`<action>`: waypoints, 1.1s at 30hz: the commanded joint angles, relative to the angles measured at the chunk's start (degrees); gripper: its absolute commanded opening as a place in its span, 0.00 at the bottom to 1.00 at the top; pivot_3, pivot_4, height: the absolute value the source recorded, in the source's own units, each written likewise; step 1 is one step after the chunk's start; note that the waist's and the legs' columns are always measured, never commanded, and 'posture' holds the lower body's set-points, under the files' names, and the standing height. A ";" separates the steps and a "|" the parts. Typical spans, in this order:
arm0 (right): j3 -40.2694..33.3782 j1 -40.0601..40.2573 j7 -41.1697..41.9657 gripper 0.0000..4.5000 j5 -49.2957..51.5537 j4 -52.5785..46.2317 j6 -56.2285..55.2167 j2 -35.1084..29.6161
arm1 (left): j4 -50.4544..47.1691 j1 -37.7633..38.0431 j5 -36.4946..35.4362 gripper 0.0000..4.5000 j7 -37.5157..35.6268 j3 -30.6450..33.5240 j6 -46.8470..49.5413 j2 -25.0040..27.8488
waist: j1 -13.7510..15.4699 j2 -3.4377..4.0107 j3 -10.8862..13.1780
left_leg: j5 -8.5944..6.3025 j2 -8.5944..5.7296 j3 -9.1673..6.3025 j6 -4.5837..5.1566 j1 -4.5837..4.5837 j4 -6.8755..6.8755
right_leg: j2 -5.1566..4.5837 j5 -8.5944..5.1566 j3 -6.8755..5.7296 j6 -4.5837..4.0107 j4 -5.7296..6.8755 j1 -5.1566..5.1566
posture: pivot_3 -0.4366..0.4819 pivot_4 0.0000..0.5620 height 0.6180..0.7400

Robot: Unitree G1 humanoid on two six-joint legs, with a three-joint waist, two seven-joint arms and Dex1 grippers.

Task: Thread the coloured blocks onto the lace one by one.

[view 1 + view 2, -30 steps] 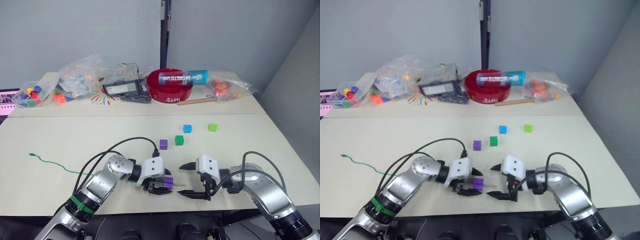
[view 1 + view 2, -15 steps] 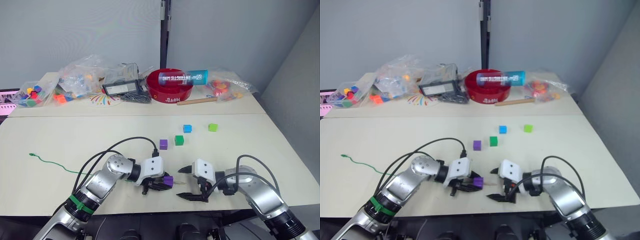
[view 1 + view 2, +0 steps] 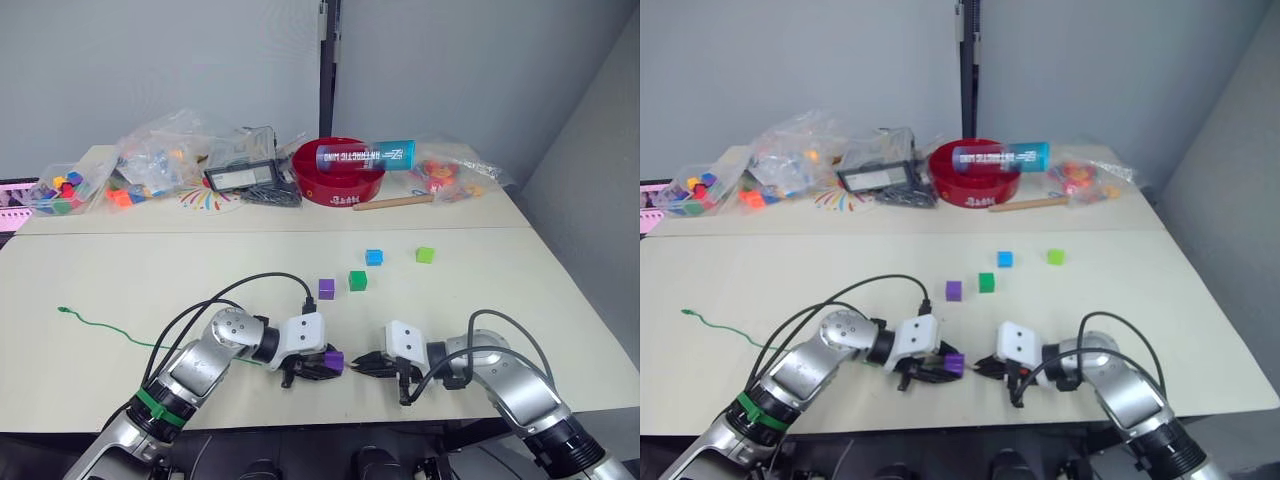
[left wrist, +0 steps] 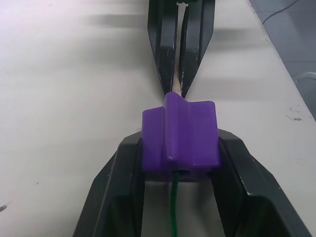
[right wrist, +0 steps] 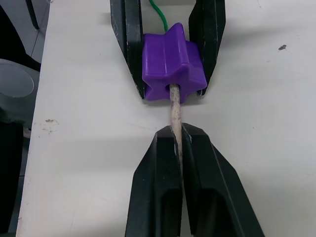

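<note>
My left gripper point(image 3: 318, 369) is shut on a purple block point(image 4: 180, 133) near the table's front edge. The lace runs through that block: its green string point(image 3: 100, 327) trails left across the table, and its stiff pale tip point(image 5: 175, 111) sticks out of the block's far side. My right gripper point(image 5: 178, 133) faces the left one and is shut on that tip, just clear of the block. Another purple block point(image 3: 326, 288), a dark green one point(image 3: 358, 280), a light blue one point(image 3: 375, 257) and a lime green one point(image 3: 426, 255) lie loose mid-table.
Along the back of the table stand a red bowl point(image 3: 339, 178) with a blue-capped tube on top, clear bags of toy pieces point(image 3: 160, 160), a wooden stick point(image 3: 395, 202) and a tub of coloured pieces point(image 3: 65, 188). Black cables loop over both forearms.
My right gripper has moved left toward the held purple block and gone from wide open to shut on the lace's tip. The left gripper has closed on the block.
</note>
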 commanded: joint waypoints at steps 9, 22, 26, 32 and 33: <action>-1.10 -2.15 2.07 0.00 -1.12 2.15 -2.30 -2.02 | 6.04 10.01 -5.51 0.29 -5.55 15.35 -9.50 15.30 | -1.38 -0.02 0.01 | -0.02 0.10 0.01 0.03 0.17 -0.20 | 0.06 -0.02 0.00 -0.08 0.05 -0.01 | 0.48 0.27 1.00; -0.45 -4.97 5.02 0.00 -1.60 4.42 -3.58 -2.67 | 49.48 5.82 -4.13 0.29 -16.74 27.23 -40.06 27.92 | -1.01 0.04 0.04 | -0.01 0.11 0.10 0.03 0.06 -0.36 | 0.06 0.02 -0.04 -0.42 0.17 -0.32 | 0.48 0.27 1.00; -0.09 -5.82 5.24 0.00 -1.69 4.77 -3.46 -2.01 | 51.42 3.75 -5.12 0.52 -18.87 27.22 -38.87 26.28 | -1.01 0.05 0.03 | -0.01 0.11 0.11 0.03 0.06 -0.36 | 0.07 0.02 -0.03 -0.42 0.30 -0.37 | 0.48 0.27 1.00; -0.13 -6.65 5.74 0.00 -1.44 4.59 -3.03 -1.54 | 46.69 2.92 -7.40 0.89 -21.45 28.91 -33.49 27.15 | -1.17 0.03 0.03 | -0.01 0.11 0.12 0.02 -0.28 -0.34 | 0.08 0.03 -0.01 -0.43 0.38 -0.77 | 0.48 0.27 1.00; -0.17 -6.81 5.87 0.00 -1.38 4.63 -3.02 -1.53 | 45.41 2.68 -7.56 0.96 -21.81 29.15 -32.15 27.94 | -1.16 0.03 0.03 | 0.00 0.12 0.09 0.02 -0.41 -0.32 | 0.08 0.04 -0.02 -0.44 0.40 -0.89 | 0.48 0.27 1.00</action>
